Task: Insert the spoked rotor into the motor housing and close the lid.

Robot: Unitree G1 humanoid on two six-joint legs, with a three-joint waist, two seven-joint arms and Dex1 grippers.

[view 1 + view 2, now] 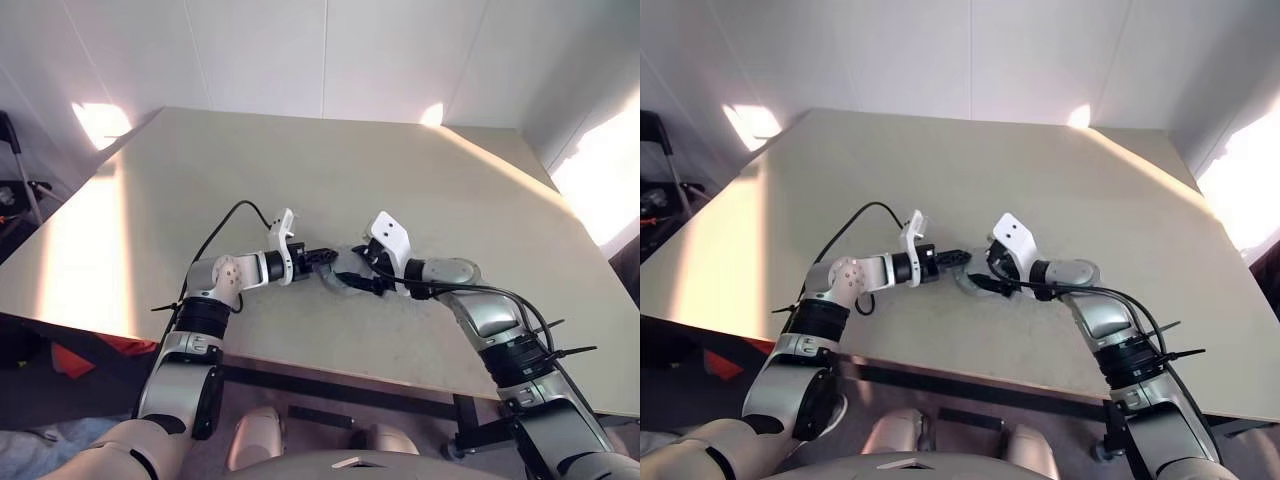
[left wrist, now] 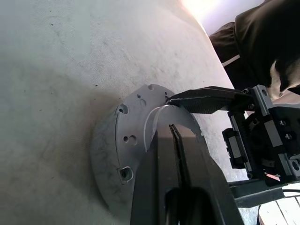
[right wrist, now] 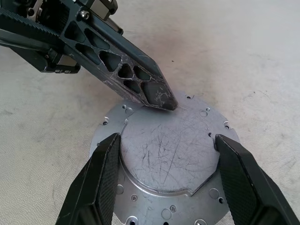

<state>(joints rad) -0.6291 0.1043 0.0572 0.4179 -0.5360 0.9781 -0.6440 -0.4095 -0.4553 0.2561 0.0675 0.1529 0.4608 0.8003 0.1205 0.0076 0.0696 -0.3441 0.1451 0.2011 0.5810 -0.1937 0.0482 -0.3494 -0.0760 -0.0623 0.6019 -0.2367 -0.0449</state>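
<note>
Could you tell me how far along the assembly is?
Looks nearly done: the lid lies flat on the motor housing. In hand: the right gripper straddles its raised centre, the shut left gripper touches its top. Left: confirm seating; whether the rotor sits beneath, I cannot tell.

a broad, pale beige table (image 1: 1060, 190) stands before white wall panels, sunlight patches on its far corners. near its front edge the two arms meet over a small round silver-grey metal part (image 1: 975, 282). the left gripper (image 1: 958, 257), black fingers pressed together, points at it from the left. the right gripper (image 1: 985, 272) straddles it from the right, fingers spread.
</note>
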